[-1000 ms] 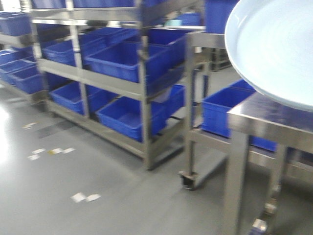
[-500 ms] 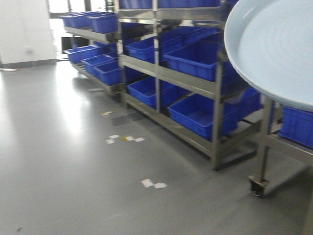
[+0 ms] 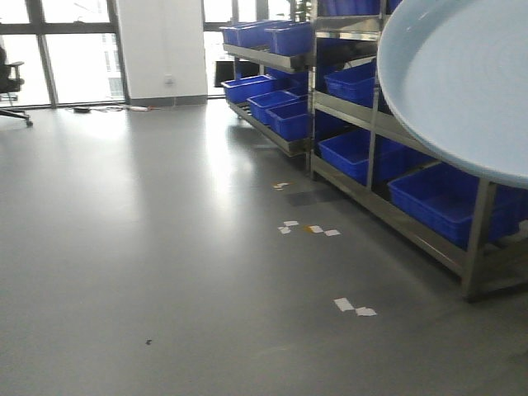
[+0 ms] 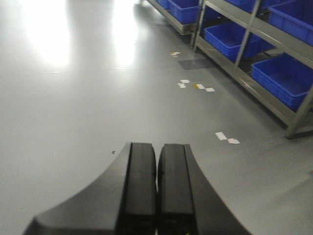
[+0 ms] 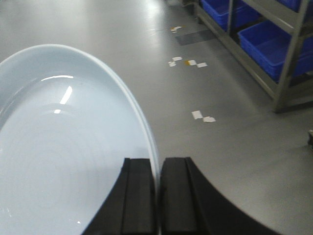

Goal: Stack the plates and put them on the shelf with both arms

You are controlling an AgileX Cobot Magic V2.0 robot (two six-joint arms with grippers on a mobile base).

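A large pale blue-white plate [image 3: 462, 82] fills the upper right of the front view, held up in the air. In the right wrist view my right gripper [image 5: 159, 164] is shut on the rim of this plate [image 5: 63, 156], which spreads out to its left. Whether it is one plate or two stacked I cannot tell. In the left wrist view my left gripper [image 4: 156, 149] is shut and empty, its fingers pressed together above the bare floor. Neither gripper shows in the front view.
Steel shelving racks [image 3: 371, 115] with several blue bins [image 3: 450, 198] run along the right, also in the left wrist view [image 4: 274, 73]. Grey floor [image 3: 165, 247] with white tape scraps [image 3: 355, 308] lies ahead. A white wall and windows [image 3: 74, 49] stand at the back.
The view has swung left: the racks and steel table slid off to the right, and open floor, wall and windows came into sight. The plate keeps its place in the frame.
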